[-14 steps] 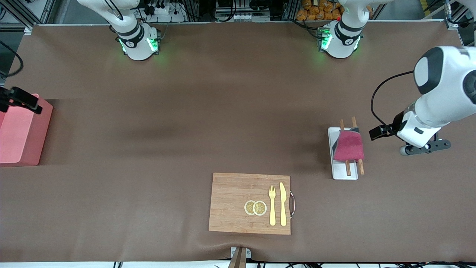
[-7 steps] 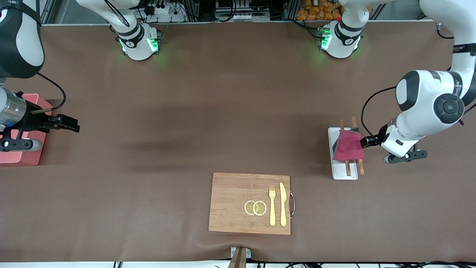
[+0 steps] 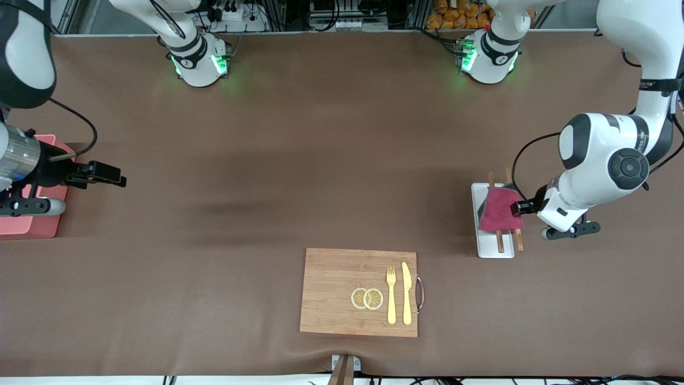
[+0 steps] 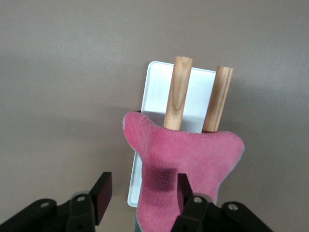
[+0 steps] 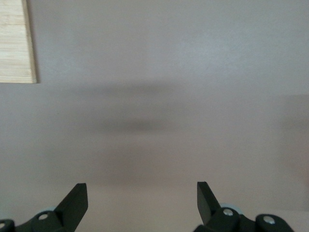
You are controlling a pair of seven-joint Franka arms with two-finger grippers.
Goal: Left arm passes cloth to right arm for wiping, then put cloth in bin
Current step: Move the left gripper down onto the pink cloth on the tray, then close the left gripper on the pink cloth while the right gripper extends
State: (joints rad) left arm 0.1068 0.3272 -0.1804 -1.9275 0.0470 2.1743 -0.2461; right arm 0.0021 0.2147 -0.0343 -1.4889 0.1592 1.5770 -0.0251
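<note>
The crimson-pink cloth (image 3: pixel 499 209) (image 4: pixel 183 154) lies draped over two wooden sticks (image 3: pixel 499 243) (image 4: pixel 177 92) on a flat white tray (image 3: pixel 494 251) (image 4: pixel 157 82), toward the left arm's end of the table. My left gripper (image 3: pixel 518 208) (image 4: pixel 142 186) is at the cloth's edge with its jaws apart. One finger (image 4: pixel 182 186) is above the cloth, while the other (image 4: pixel 104 191) stands clear over bare table. My right gripper (image 3: pixel 115 177) (image 5: pixel 142 193) is open and holds nothing, high over the table beside the pink bin (image 3: pixel 32 227).
A wooden board (image 3: pixel 342 289) (image 5: pixel 14 43) lies nearer the front camera, mid-table. On it are two lemon slices (image 3: pixel 367 298), a yellow fork (image 3: pixel 391 294) and a yellow knife (image 3: pixel 406 293). Both arm bases stand along the table's back edge.
My left arm has come in from the table's end to the cloth and its jaws have narrowed. My right arm has swung out from over the bin toward mid-table.
</note>
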